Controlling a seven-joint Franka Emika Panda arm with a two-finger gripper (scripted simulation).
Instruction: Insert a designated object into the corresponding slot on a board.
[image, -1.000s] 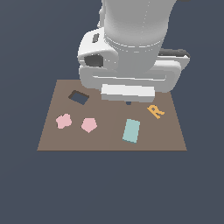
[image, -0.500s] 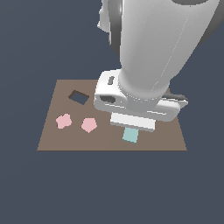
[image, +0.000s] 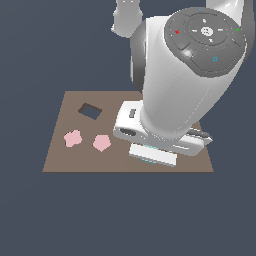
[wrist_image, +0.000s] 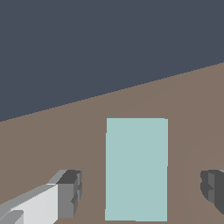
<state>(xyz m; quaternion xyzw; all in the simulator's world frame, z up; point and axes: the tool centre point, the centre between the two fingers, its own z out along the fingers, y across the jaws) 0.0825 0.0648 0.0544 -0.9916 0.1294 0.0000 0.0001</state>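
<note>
The light teal rectangular block (wrist_image: 136, 168) lies flat on the brown board (wrist_image: 52, 144). In the wrist view my gripper (wrist_image: 142, 192) is open, with one finger (wrist_image: 70, 193) on each side of the block and not touching it. In the exterior view the arm's hand (image: 160, 137) is low over the board (image: 70, 162) near its front edge and hides the block except for a thin teal sliver (image: 148, 161). The dark navy tilted slot (image: 90, 111) is open at the board's back, toward the exterior view's left.
Two pink shapes, a flower-like one (image: 73, 138) and a pentagon (image: 101, 143), lie on the board on the exterior view's left. The orange R and other cutouts are hidden behind the arm. The board's front edge is close to the gripper.
The arm has swung forward and down over the teal block. The block and the orange R, visible a second ago, are now hidden behind the hand in the exterior view.
</note>
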